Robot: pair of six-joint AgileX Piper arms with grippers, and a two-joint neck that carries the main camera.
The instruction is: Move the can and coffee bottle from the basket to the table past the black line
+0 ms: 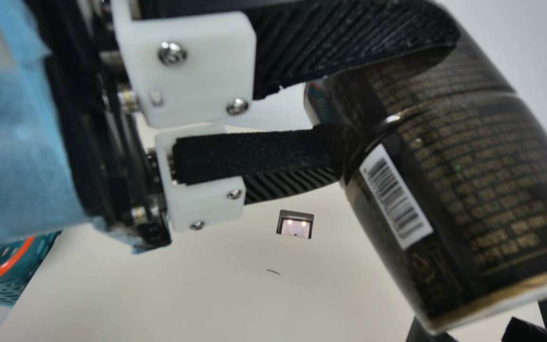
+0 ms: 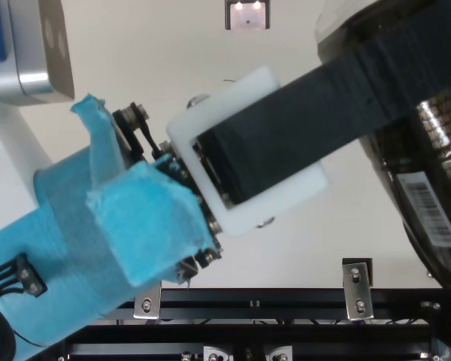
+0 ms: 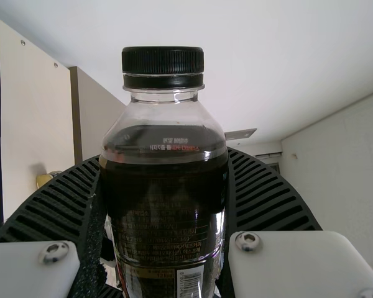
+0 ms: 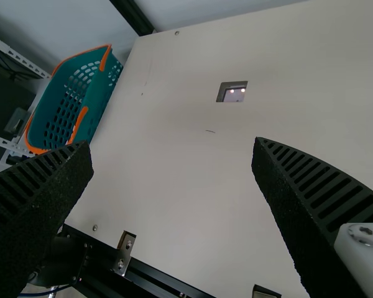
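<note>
Gripped by the left gripper (image 1: pixel 390 97), its base (image 1: pixel 506 298) toward five o'clock in main view, the bottle (image 1: pixel 473 190) should be gently lowered upright.

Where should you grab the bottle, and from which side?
Probably hold the bottle by its body, below the sloping shoulders, from the side, one finger on each flank. The left gripper holds it like that. It's wide there; the cap is narrower.
</note>
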